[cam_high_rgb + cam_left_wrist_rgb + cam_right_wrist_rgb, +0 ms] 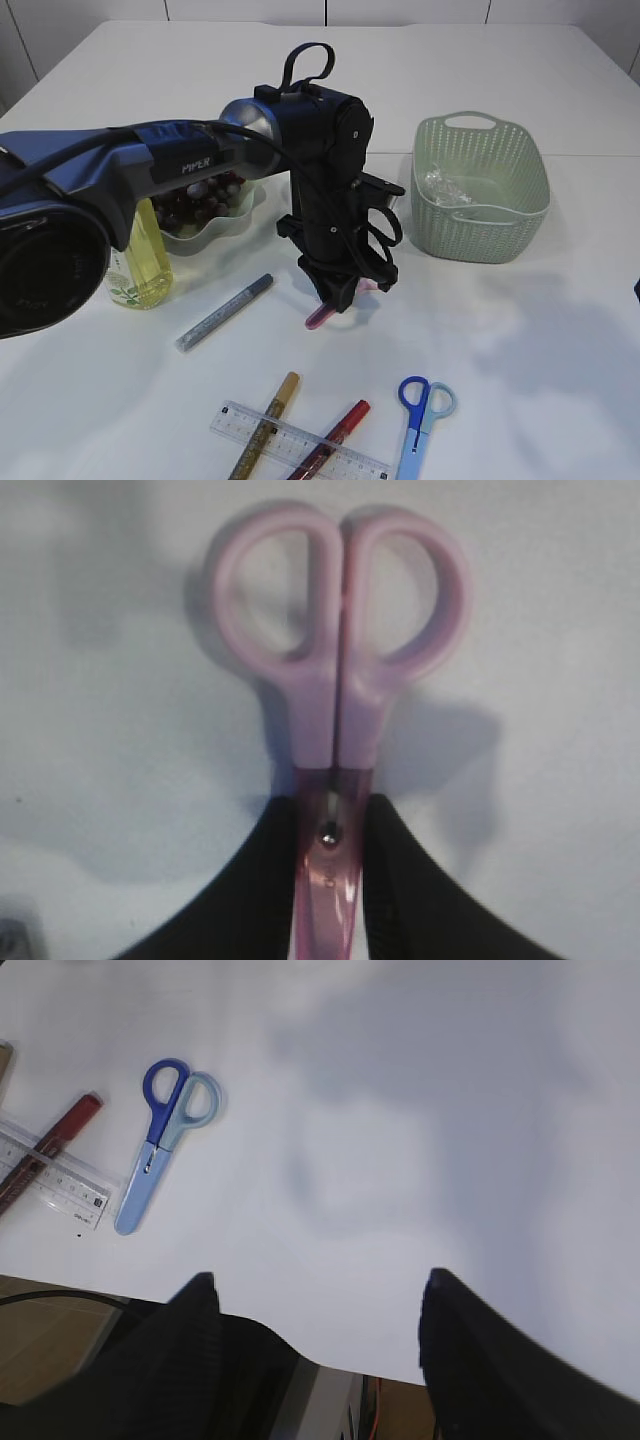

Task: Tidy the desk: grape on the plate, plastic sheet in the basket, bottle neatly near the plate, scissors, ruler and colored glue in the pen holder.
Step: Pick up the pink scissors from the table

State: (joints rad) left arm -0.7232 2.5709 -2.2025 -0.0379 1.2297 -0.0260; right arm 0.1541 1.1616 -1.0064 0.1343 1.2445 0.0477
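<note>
The left gripper [330,880] has its two black fingers [250,890] clamped on the sheathed blades of the pink scissors [335,660], whose handles point away from the wrist camera above the white table [520,330]. In the exterior view those scissors [318,318] sit just in front of the green basket [482,190], to its left, under the left arm. The crumpled plastic sheet [443,186] lies inside the basket. Left of the basket stands the plate [215,222] holding dark grapes [195,200], with the yellow bottle [140,262] touching the plate's left side. Well in front of the basket lie the silver glue pen [225,312], gold glue pen [266,425], red glue pen [332,437], clear ruler [300,445] and blue scissors [420,412]. The right gripper [315,1300] hangs with its jaws spread wide, holding nothing, near the blue scissors.
</note>
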